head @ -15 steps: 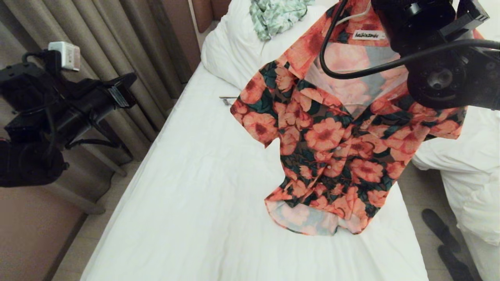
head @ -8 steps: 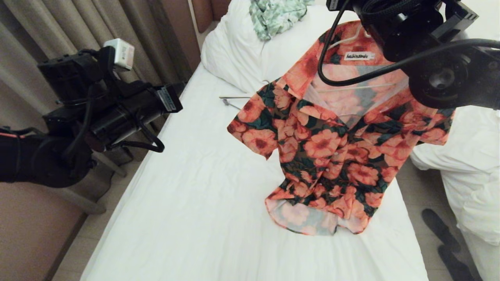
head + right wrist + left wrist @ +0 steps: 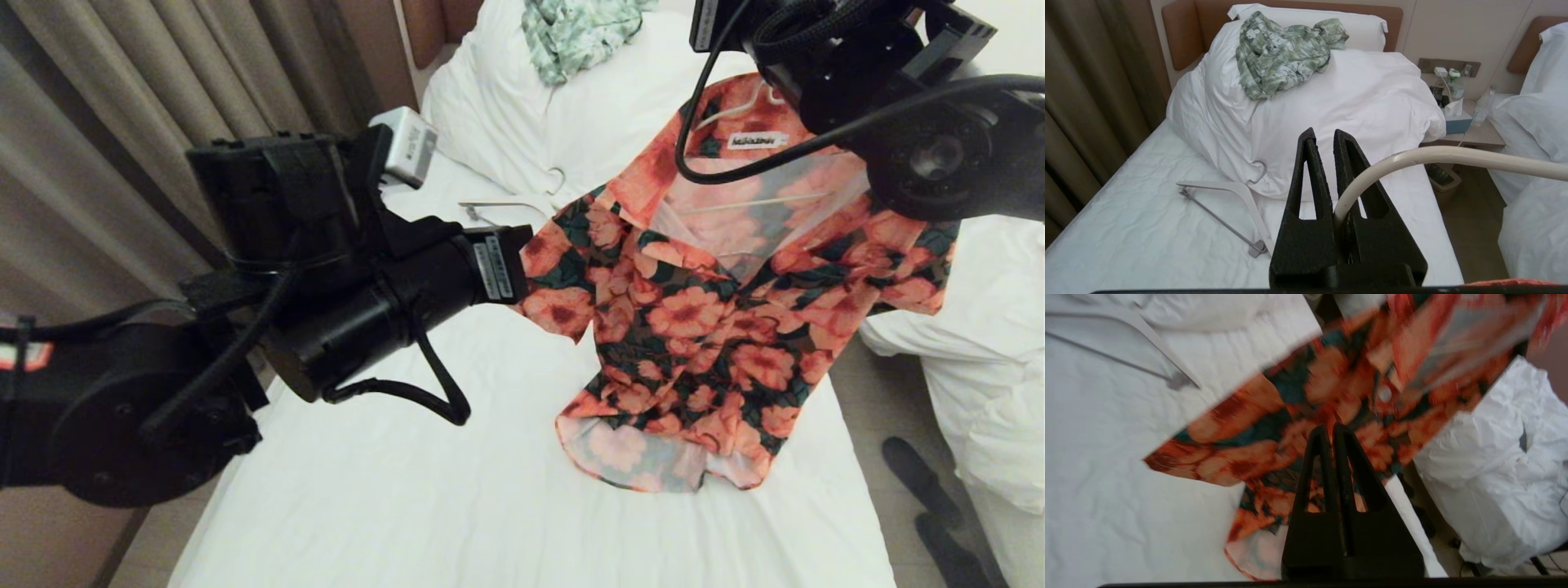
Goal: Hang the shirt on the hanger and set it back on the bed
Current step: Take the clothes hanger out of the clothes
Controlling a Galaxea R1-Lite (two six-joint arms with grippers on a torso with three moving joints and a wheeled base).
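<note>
Two black wedge grippers, both closed: right gripper (image 3: pixel 1323 136) pinching smooth cream hanger (image 3: pixel 1437 157), left gripper (image 3: pixel 1332 430) empty. Floral shirt (image 3: pixel 718 302) draped, hem crumpled on wrinkled white bed (image 3: pixel 408 482).

The shirt (image 3: pixel 718 318) is showing as thin, soft cloth, matt, its printed outside vivid and its inside paler at the open collar, with small glossy white buttons. The hanger (image 3: pixel 1437 161) is looking smooth and faintly shiny, a cream coated wire. The bed (image 3: pixel 424 490) at the frame's lower middle is wearing a matt white cotton-like sheet, finely creased. The right gripper (image 3: pixel 1327 136) is showing black fingers of grainy, matt plastic. On the pillow (image 3: pixel 1331 106) the mint-green cloth (image 3: pixel 1282 53) is lying crumpled and matt. The thicker hanger (image 3: pixel 1237 204) is looking like smooth white plastic with a dull grey metal bar.
</note>
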